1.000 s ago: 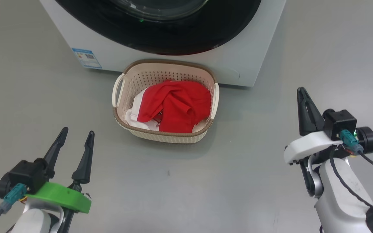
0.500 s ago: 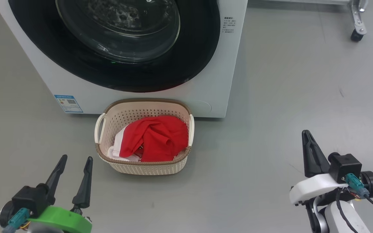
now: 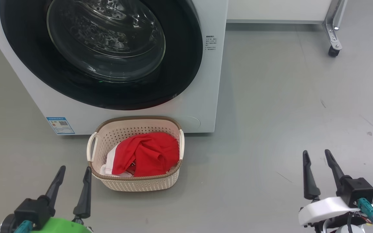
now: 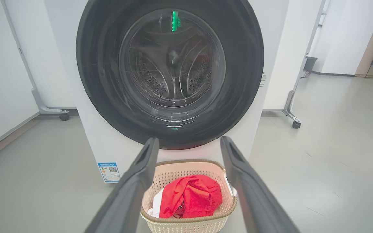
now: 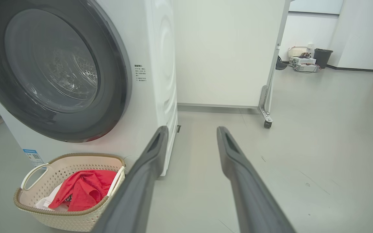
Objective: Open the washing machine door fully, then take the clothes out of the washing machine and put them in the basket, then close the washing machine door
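Right tool [image 3: 316, 152] has sprung apart; left tool [image 3: 76, 168] gapes wide, both empty. Clothes [image 3: 147, 152] lie in basket [image 3: 138, 184] before the shut door [image 3: 186, 64].

From where I'm driving, the basket [image 3: 141, 184] sits on the floor [image 3: 270, 113] right in front of the washing machine [image 3: 206, 97], below its door [image 3: 186, 74], with the clothes [image 3: 147, 153] piled inside. My left gripper [image 3: 76, 168] is just before the basket, and my right gripper [image 3: 316, 152] is well off to its right.

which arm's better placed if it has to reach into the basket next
Left, probably. The left gripper stands open just beside the basket, and its wrist view looks straight over it. The right gripper is far off to the side, over the floor.
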